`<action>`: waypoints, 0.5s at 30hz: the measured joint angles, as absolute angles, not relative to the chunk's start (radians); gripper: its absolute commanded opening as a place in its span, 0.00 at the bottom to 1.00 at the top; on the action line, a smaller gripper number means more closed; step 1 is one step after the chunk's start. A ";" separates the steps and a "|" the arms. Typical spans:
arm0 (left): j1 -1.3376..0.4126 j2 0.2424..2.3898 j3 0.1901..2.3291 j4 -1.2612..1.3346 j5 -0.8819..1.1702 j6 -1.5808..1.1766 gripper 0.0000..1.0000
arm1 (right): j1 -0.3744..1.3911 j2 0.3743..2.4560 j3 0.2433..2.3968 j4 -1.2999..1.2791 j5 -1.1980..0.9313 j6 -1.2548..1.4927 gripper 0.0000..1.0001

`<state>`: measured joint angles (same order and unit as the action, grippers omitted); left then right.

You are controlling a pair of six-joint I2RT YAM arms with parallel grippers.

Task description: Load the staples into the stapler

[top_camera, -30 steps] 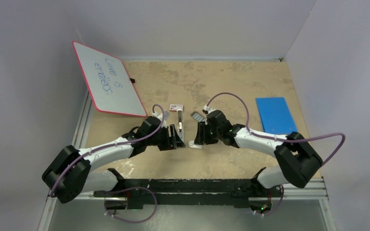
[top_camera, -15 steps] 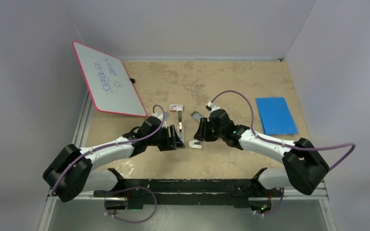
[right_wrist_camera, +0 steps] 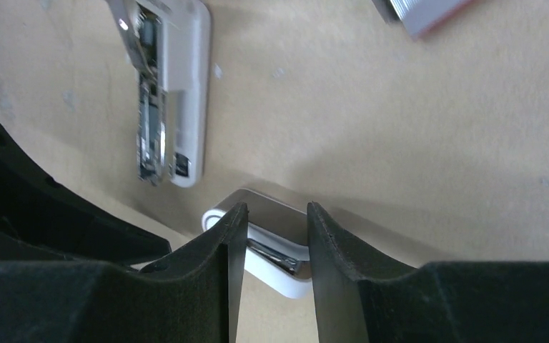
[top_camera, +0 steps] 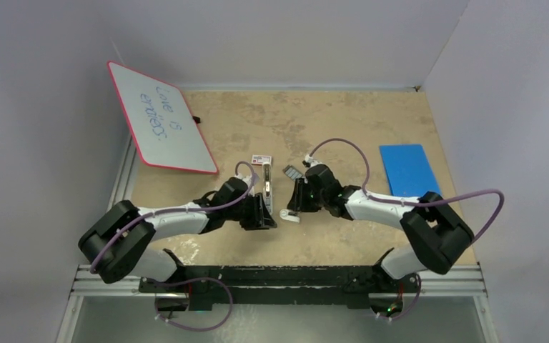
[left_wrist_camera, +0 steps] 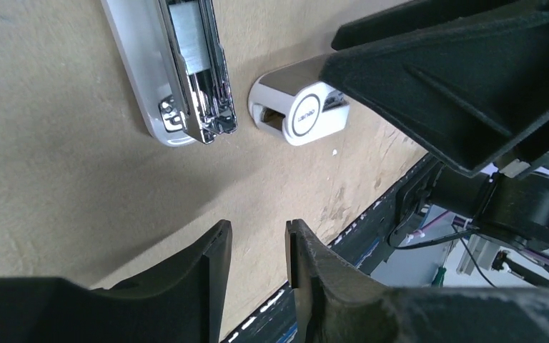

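Note:
The stapler lies open on the tan table. Its long base (top_camera: 266,184) with the metal magazine also shows in the left wrist view (left_wrist_camera: 179,71) and the right wrist view (right_wrist_camera: 175,107). A small white-and-grey device (top_camera: 289,216) lies to the right (left_wrist_camera: 300,114). The staples (top_camera: 291,172), a dark grey ribbed block (right_wrist_camera: 422,11), lie just beyond my right gripper. My right gripper (top_camera: 297,204) (right_wrist_camera: 273,214) is open, its fingers straddling the small device (right_wrist_camera: 279,275) from above. My left gripper (top_camera: 261,216) (left_wrist_camera: 257,229) is open and empty, just near of the base.
A red-and-white little box (top_camera: 260,159) lies beyond the stapler. A whiteboard (top_camera: 161,118) leans at the back left. A blue sheet (top_camera: 407,171) lies at the right. The black rail (top_camera: 279,275) runs along the near edge.
My left gripper has drawn back a little toward the near edge, off the stapler base. My right gripper has stayed over the small white-and-grey device.

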<state>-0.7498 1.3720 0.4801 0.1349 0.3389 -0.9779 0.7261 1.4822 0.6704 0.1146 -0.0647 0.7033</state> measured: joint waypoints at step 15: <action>-0.782 1.477 0.482 0.205 0.342 -1.011 0.29 | 0.740 1.295 0.469 0.146 -0.194 0.735 0.43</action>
<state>-0.7822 1.4769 0.4820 0.2054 0.3424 -1.0107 0.7399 1.2949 0.4686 0.1459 -0.1940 0.7349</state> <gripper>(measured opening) 0.304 0.434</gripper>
